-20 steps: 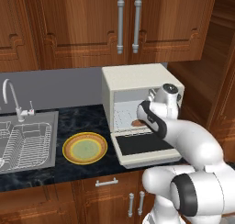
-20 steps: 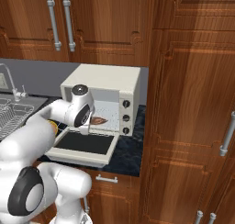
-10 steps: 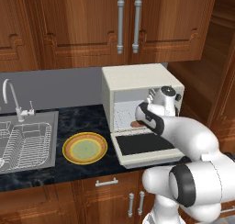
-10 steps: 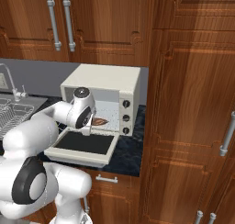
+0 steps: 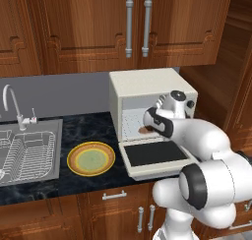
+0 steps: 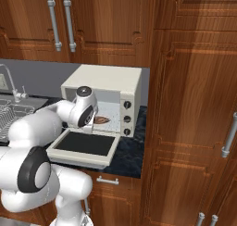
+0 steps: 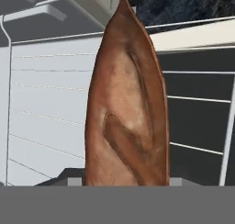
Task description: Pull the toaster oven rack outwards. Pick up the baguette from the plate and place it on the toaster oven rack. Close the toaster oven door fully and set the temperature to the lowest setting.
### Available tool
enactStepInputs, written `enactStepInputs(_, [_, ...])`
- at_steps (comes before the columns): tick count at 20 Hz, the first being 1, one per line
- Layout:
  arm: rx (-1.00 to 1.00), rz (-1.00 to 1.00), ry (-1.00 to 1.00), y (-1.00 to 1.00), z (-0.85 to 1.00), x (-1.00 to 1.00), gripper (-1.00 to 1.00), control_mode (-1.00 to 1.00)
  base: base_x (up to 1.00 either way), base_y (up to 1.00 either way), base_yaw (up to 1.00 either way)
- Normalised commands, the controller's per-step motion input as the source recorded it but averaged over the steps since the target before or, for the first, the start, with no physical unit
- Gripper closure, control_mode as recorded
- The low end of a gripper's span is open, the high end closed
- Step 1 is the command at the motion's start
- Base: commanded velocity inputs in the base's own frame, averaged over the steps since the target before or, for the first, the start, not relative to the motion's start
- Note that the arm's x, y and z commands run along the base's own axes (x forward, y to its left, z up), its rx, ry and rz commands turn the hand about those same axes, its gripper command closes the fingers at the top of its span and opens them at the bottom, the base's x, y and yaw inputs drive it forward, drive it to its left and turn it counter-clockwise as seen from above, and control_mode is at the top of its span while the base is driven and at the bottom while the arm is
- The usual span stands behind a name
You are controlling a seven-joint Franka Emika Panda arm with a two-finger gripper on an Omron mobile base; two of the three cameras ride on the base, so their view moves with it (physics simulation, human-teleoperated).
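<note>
The cream-white toaster oven (image 5: 147,81) (image 6: 111,81) stands on the counter with its door (image 5: 155,155) (image 6: 85,144) folded down flat. My gripper (image 5: 147,127) reaches into the cavity, shut on the brown baguette (image 7: 126,122). The loaf's tip (image 6: 102,120) pokes out past my wrist, just above the oven floor. In the hand view the baguette stands right in front of the camera, over the thin wires of the rack (image 7: 202,72). The yellow-rimmed plate (image 5: 91,159) lies bare on the counter left of the door.
A steel sink with a wire drying basket (image 5: 24,153) and a faucet (image 5: 12,104) sits at the left. Wooden wall cabinets (image 5: 133,27) hang above the oven. A tall wooden cabinet (image 6: 194,104) borders the oven's right side, next to its knobs (image 6: 126,111).
My arm has shifted a little while the hand and baguette stay inside the oven mouth. Plate and door have not moved.
</note>
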Motion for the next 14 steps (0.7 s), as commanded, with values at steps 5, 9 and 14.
enactStepInputs(5, [0.01,0.0,-0.02,0.0,0.05,0.03,-1.0,-1.0,0.0,0.0,0.0])
enactStepInputs(9, [0.02,0.0,-0.05,0.0,0.16,0.0,-1.0,-1.0,0.0,0.0,0.0])
enactStepInputs(14, [0.02,0.0,-0.02,0.0,0.04,0.0,-1.0,-1.0,0.0,0.0,0.0])
